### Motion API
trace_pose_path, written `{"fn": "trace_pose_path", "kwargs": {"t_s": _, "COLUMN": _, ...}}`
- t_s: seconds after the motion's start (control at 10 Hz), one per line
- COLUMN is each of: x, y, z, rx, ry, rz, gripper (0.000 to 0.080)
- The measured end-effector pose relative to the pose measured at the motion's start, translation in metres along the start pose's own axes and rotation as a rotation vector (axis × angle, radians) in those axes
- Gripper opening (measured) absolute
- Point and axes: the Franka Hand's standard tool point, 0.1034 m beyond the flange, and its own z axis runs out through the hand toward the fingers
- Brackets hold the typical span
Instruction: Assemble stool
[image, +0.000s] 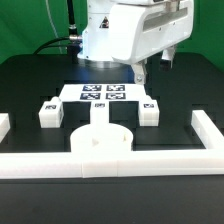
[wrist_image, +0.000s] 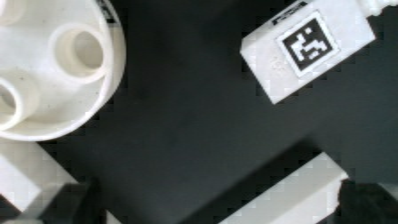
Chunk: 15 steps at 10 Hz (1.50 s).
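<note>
The seat (image: 103, 141) lies lower centre against the border rail (image: 60, 165), legless; the gripper (image: 140, 72) hovers spread and empty (just right of centre) near a leg (image: 150, 112); next, probably, move left, away from it, and descend by the seat.

Bright, even light nearly washes out the white seat (image: 103, 140) against the black desk (image: 30, 88); shadows are soft. Both pictures are coarse, and the wrist view's claw fingers (wrist_image: 75, 203) blur darkly.
</note>
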Motion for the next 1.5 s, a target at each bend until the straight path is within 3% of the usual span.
{"fn": "trace_pose_path", "kwargs": {"t_s": 0.4, "x": 0.000, "y": 0.000, "z": 0.000, "rx": 0.000, "ry": 0.000, "rz": 0.000, "gripper": 0.0649}}
{"fn": "trace_pose_path", "kwargs": {"t_s": 0.5, "x": -0.003, "y": 0.005, "z": 0.003, "rx": -0.009, "ry": 0.010, "rz": -0.045, "gripper": 0.0649}}
{"fn": "trace_pose_path", "kwargs": {"t_s": 0.6, "x": -0.016, "y": 0.018, "z": 0.016, "rx": -0.028, "ry": 0.022, "rz": -0.078, "gripper": 0.0649}}
{"fn": "trace_pose_path", "kwargs": {"t_s": 0.9, "x": -0.033, "y": 0.047, "z": 0.047, "rx": -0.013, "ry": 0.019, "rz": -0.144, "gripper": 0.0649}}
{"fn": "trace_pose_path", "kwargs": {"t_s": 1.0, "x": -0.036, "y": 0.059, "z": 0.053, "rx": -0.019, "ry": 0.025, "rz": -0.171, "gripper": 0.0649}}
{"fn": "trace_pose_path", "kwargs": {"t_s": 1.4, "x": -0.037, "y": 0.063, "z": 0.053, "rx": -0.021, "ry": 0.026, "rz": -0.189, "gripper": 0.0649}}
{"fn": "trace_pose_path", "kwargs": {"t_s": 1.5, "x": -0.039, "y": 0.064, "z": 0.060, "rx": -0.017, "ry": 0.026, "rz": -0.200, "gripper": 0.0649}}
